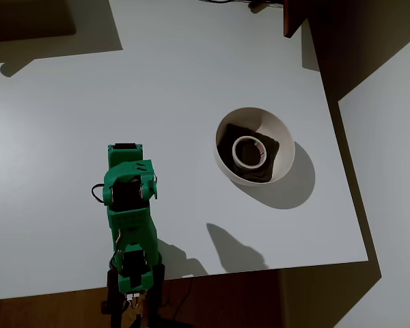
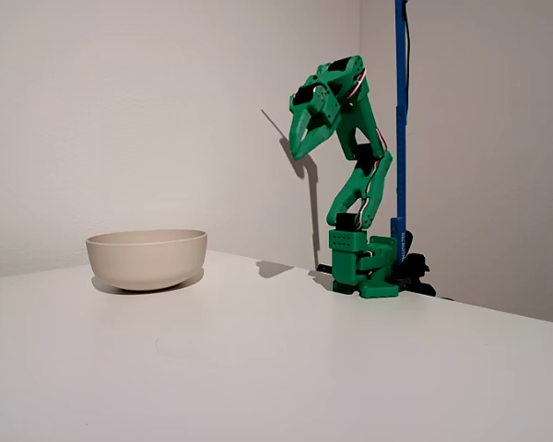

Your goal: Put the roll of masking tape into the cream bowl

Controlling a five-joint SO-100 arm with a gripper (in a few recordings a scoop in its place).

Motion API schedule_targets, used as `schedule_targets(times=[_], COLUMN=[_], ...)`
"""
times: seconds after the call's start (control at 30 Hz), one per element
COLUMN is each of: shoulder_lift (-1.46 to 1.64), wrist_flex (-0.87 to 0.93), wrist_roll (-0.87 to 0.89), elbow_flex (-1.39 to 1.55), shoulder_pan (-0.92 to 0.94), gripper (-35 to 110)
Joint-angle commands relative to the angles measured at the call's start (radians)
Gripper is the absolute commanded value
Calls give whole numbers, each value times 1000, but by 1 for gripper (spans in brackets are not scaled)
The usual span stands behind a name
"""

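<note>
Green arm folded upright, tool (image 2: 297,152) raised, pointing down, empty.

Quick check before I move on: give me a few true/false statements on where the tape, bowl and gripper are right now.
1. The roll of tape lies inside the bowl. True.
2. The gripper is clamped on the tape. False: it holds nothing and is raised well away from the bowl.
3. The bowl is tipped on its side. False: it stands upright on the table.
4. The tape rests flat on a dark patch at the bowl's bottom. True.
5. The arm is folded back near its base. True.
</note>
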Motion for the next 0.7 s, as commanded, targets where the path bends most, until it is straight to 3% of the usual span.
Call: schedule_targets(times=[0.0,0.43,0.67], shoulder_lift=[133,305,465], wrist_flex=[-104,-410,-479], wrist_roll=[-17,-61,-71], elbow_flex=[193,759,1012], shoulder_pan=[-6,17,17], gripper=[-8,-8,-8])
